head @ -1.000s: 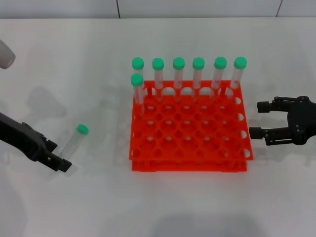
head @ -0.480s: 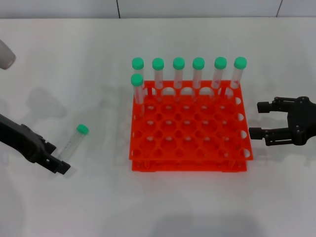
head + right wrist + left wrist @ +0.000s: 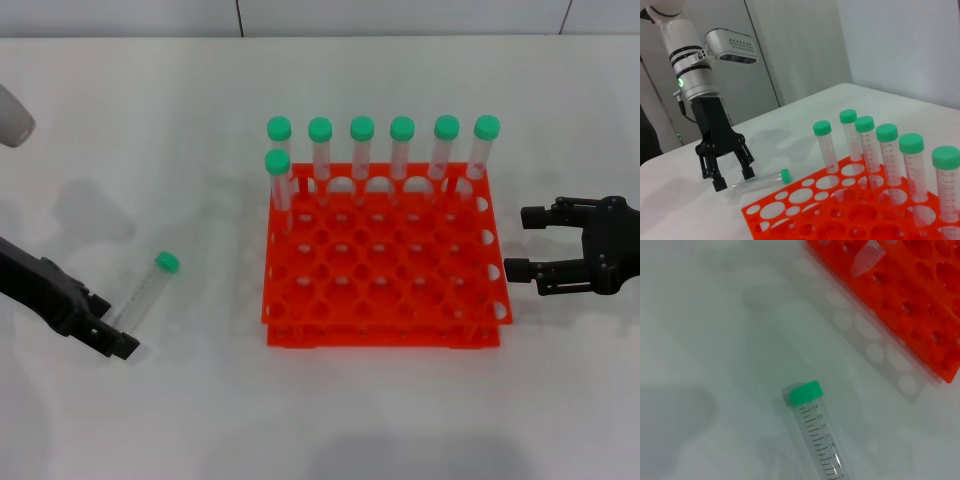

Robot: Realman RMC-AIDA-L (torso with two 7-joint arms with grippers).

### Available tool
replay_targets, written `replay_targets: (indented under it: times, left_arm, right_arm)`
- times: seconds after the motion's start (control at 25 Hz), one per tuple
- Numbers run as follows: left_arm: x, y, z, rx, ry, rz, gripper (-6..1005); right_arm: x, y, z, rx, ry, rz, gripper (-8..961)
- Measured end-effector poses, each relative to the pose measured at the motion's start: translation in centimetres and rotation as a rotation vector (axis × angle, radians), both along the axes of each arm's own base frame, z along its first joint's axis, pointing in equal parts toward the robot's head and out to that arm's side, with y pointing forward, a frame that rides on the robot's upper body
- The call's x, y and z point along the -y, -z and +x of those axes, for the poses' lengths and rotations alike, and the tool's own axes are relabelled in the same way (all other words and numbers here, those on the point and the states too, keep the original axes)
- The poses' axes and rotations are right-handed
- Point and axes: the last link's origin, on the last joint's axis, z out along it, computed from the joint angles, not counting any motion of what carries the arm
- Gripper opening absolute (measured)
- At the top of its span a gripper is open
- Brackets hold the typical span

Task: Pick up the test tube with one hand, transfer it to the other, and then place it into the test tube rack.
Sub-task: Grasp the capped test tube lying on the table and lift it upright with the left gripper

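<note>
While the slim clear plastic test tube with the green screw cap [image 3: 150, 289] lies flat on the white desk [image 3: 180, 120], to the left of the bright orange-red square plastic rack [image 3: 384, 262] and apart from it, neither gripper grips it. Its long axis runs diagonally in the head view: the cap end points away from the robot and toward the rack, the bottom end points back toward the robot's left side. The left wrist view shows the graduation marks on the tube wall [image 3: 817, 435], cap toward the rack corner [image 3: 920, 305].

The unlabelled black left gripper [image 3: 118, 335] sits low at the tube's bottom end. In the right wrist view its fingers [image 3: 719, 181] are spread, one on each side of that end of the tube [image 3: 760, 180], released and not closed on it.

The black right gripper [image 3: 517, 242] hovers just right of the rack, its fingers [image 3: 535, 214] parted and grasping nothing.

Seven further green-capped tubes [image 3: 400, 150] stand upright in the rack: six along the far row, one in the next row at the left [image 3: 279, 185].
</note>
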Motion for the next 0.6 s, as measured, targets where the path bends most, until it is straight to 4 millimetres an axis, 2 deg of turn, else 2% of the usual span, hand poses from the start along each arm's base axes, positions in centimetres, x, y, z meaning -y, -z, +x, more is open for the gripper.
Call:
replay_targets:
  times: [0.28,0.48,0.6]
  left_arm:
    - [-0.05,0.08,-0.23,-0.007,-0.001,0.012,815]
    - [-0.09,0.16,-0.22,-0.007,0.0,0.015,589]
    - [-0.14,0.16,-0.19,-0.008,0.001,0.016,555]
  right_arm:
    - [-0.01,-0.01,0.04,0.0,-0.002,0.004,841]
    - [0.03,0.06,0.12,0.0,0.0,0.005,842]
    - [0.02,0.07,0.15,0.0,0.001,0.006,842]
